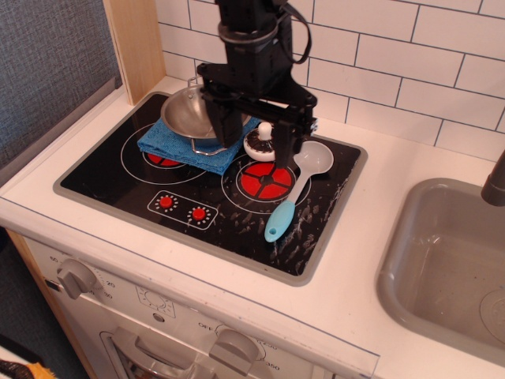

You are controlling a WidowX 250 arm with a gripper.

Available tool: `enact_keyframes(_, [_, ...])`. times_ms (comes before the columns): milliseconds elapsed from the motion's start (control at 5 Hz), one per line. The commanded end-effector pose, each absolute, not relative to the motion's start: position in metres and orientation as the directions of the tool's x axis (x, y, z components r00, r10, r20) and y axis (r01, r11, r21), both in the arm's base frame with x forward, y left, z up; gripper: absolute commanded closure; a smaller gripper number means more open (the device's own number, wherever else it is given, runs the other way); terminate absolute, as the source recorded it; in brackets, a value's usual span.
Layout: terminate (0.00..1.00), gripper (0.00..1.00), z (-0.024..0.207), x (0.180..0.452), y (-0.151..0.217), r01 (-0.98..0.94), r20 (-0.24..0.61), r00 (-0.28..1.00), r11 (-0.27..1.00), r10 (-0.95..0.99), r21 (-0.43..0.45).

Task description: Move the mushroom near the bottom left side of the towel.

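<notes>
observation.image, left to right:
Towel (177, 144): folded blue cloth over the left burner ring, front-left corner pointing down at the stove glass.
Steel bowl (189, 114): sitting on the towel's back half, crowding it.
Gripper (256, 142): jaws spread wide, holding nothing, both fingers still in the air, well above the towel and spoon.
Mushroom (259, 143): upside down below the open fingers, just off the towel's right edge, at the back rim of the red burner (265, 180); whether touched by either finger, cannot tell.
Look of it: small, round white cap underneath, dark brown gilled face up, short white knob stem poking skyward.
Spoon (296, 185): white bowl close on the right, light blue handle trailing toward the front.
Risk one: round cap likely to squirt or roll away if the jaws close off-centre.
Risk two: left finger liable to snag the towel edge and drag cloth and bowl.
Risk three: right finger liable to nudge the spoon.
Risk four: carry path across to the near-left corner passes bowl and cloth, so a low sweep could clip them.
</notes>
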State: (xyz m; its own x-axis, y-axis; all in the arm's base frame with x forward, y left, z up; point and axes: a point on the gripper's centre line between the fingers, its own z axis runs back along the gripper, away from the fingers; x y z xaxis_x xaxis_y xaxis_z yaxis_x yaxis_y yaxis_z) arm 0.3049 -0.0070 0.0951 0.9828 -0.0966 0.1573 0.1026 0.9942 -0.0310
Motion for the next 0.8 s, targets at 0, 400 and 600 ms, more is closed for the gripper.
enact_keyframes(0, [0.00,0.00,0.098,0.362,0.009,0.068,0.215,0.975,0.998,-0.065,-0.006])
enact_keyframes(400, [0.00,0.00,0.068,0.392,0.006,0.063,0.169,0.983,0.998,-0.066,0.025])
enact_keyframes(600, [0.00,0.00,0.058,0.397,0.012,0.058,0.142,0.988,0.997,-0.063,0.041])
